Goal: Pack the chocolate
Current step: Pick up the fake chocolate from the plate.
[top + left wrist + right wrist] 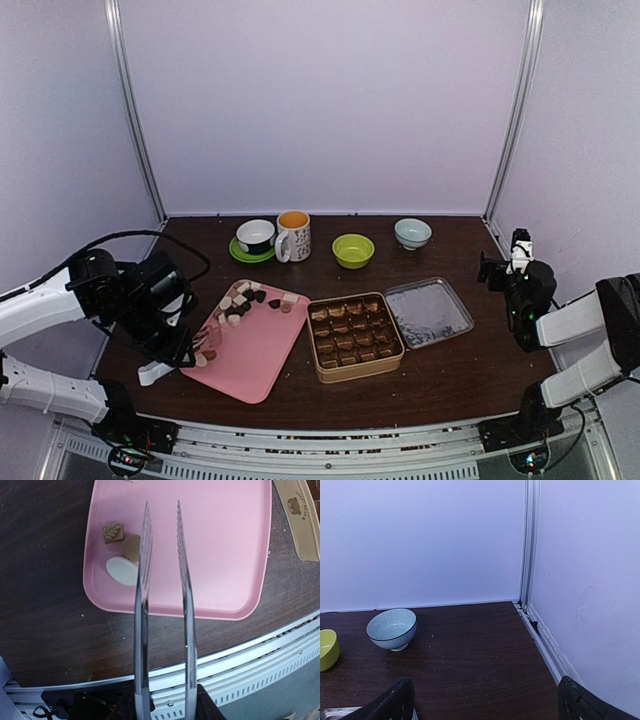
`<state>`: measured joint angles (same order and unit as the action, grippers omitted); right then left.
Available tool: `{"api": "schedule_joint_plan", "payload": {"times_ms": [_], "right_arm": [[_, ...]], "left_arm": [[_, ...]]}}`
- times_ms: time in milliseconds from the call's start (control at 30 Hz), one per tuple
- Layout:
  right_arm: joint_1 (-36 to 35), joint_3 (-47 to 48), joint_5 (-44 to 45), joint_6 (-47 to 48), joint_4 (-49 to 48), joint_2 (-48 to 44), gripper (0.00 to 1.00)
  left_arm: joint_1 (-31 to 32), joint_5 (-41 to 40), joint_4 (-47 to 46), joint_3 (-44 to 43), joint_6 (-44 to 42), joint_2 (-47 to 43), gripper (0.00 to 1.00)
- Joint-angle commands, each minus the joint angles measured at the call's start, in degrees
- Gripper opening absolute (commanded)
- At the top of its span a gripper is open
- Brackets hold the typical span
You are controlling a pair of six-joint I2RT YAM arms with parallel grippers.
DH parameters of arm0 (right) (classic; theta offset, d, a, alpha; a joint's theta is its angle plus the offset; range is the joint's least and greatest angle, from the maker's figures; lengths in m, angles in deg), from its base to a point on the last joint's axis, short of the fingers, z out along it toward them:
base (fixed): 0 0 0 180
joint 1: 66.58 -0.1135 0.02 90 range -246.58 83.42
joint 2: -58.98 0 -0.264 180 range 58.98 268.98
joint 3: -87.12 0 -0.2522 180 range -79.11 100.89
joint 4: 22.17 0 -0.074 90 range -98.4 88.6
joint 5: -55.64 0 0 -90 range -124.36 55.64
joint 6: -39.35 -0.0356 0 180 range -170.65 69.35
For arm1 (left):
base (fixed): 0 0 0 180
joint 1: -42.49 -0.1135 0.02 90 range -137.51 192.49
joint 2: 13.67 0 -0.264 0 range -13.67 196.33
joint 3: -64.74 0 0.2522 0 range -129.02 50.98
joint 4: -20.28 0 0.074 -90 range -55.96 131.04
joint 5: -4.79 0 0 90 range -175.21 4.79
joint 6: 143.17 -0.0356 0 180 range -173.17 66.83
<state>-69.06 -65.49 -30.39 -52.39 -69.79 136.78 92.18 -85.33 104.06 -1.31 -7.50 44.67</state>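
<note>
Several chocolate pieces (240,298), dark, tan and cream, lie at the far end of a pink tray (255,345). Three more lie at its near left corner: a brown square (113,532), a tan round one (131,547) and a cream oval (121,571). My left gripper (168,343) (167,702) is shut on metal tongs (142,605). The tong tips are apart and empty, just right of those three pieces. An open gold tin (354,336) right of the tray holds rows of empty brown compartments. My right gripper (500,268) (485,705) is open and empty at the far right.
The tin's lid (429,311) lies right of the tin, inside up. Along the back stand a white cup on a green saucer (256,238), a mug (293,236), a green bowl (353,250) and a pale blue bowl (412,233) (392,628). Walls enclose the table.
</note>
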Motion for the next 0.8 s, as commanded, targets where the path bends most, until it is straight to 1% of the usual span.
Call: {"api": "schedule_joint_plan", "payload": {"times_ms": [0, 200, 667, 767], "right_arm": [[0.3, 0.6, -0.1, -0.1, -1.3, 0.1, 1.0], [0.4, 0.6, -0.1, -0.1, -1.3, 0.1, 1.0], [0.4, 0.6, -0.1, -0.2, -1.3, 0.1, 1.0], [0.4, 0.5, -0.1, -0.2, -1.3, 0.1, 1.0]], "left_arm": [[-0.3, 0.3, 4.4, -2.4, -1.1, 0.1, 0.34], [-0.3, 1.7, 7.3, -2.1, -1.9, 0.7, 0.35], [-0.3, 5.7, 5.8, 1.3, 0.0, -1.7, 0.35], [-0.3, 6.1, 4.9, 2.3, 0.5, -2.4, 0.36]]}}
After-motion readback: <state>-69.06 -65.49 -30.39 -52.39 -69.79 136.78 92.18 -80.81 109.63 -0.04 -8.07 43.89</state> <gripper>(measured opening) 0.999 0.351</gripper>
